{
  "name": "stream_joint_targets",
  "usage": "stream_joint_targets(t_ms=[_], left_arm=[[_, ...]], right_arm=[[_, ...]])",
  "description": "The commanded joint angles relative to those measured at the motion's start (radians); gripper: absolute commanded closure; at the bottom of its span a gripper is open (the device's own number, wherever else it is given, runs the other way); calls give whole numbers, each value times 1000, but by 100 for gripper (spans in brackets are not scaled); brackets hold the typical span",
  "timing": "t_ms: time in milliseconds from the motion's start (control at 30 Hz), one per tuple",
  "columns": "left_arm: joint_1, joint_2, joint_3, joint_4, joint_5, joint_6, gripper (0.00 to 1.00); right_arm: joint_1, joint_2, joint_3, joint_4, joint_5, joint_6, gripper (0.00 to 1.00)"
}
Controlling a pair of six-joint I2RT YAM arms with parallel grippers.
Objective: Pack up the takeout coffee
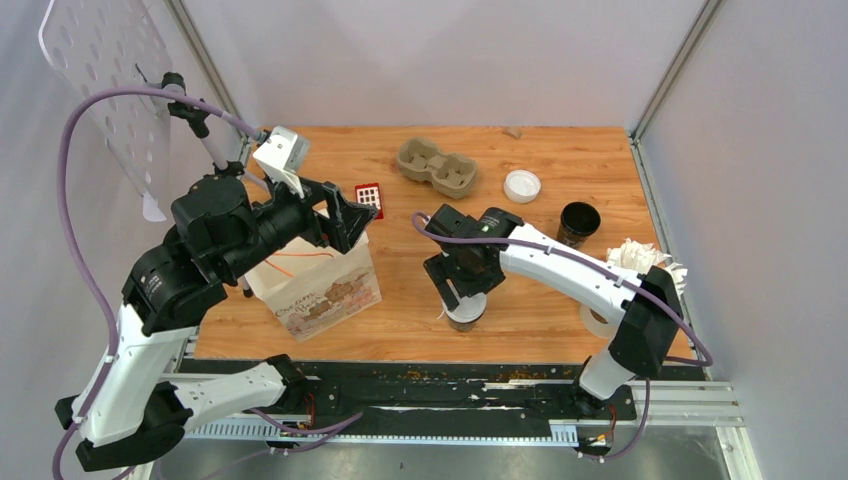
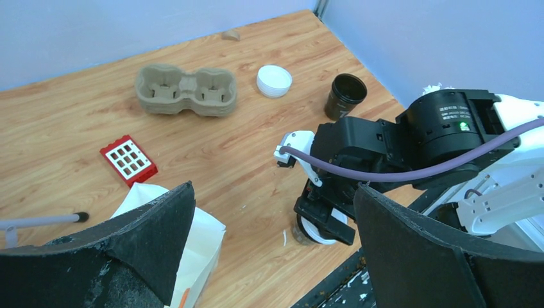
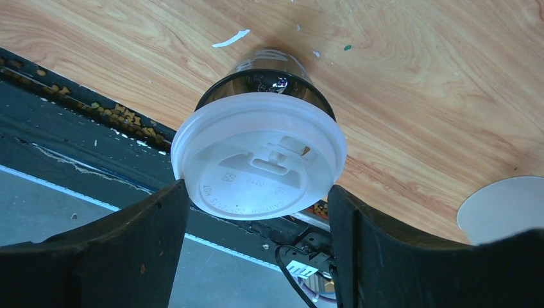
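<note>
The wooden bench [image 1: 560,170] fills the work area between grey walls. On its near left part stands a white paper bag [image 1: 320,290] with a printed front, its mouth open at the top. The left claw [image 2: 274,199] hangs just above that bag with its two black fingers spread wide apart, holding nothing. The right claw [image 3: 256,191] reaches down near the front edge of the bench, and its fingers press on both sides of a white lid over an open coffee cup [image 3: 256,160], which stands upright there. A grey-brown pulp tray [image 1: 436,167] with empty hollows lies toward the back, well apart from the bag. To the right of the tray stands a dark open cup [image 1: 578,222] with no lid, and a loose white lid [image 1: 522,186] lies between them. A small red grid block [image 1: 369,197] rests just behind the bag.
</note>
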Motion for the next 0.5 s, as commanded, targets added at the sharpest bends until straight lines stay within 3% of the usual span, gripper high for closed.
stream_joint_targets(t_ms=[0,467], left_arm=[[4,-17,-2,38,-12,20,0],[4,-25,-15,45,-12,19,0]], right_arm=[[4,25,50,-26,28,-19,28],[2,95,39,-17,43,-36,22]])
